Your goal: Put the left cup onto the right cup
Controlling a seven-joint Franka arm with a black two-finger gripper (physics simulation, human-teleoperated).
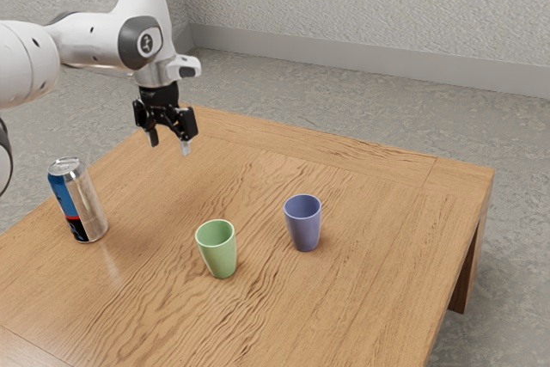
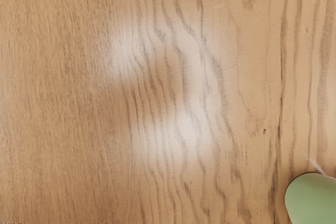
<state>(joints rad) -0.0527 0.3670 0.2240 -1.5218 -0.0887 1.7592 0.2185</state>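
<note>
Plainly, the jaws hung wide and empty at upper left; the green cup stood upright on the bench — below-right of them, left of the purple cup.

Bare table open at frame centre under the gripper; green cup and purple cup crowd lower-centre, can stands far left.

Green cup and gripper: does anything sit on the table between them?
Nothing. In the exterior view the stretch between the gripper and the green cup is bare table; the can stands aside, toward that view's left.
</note>
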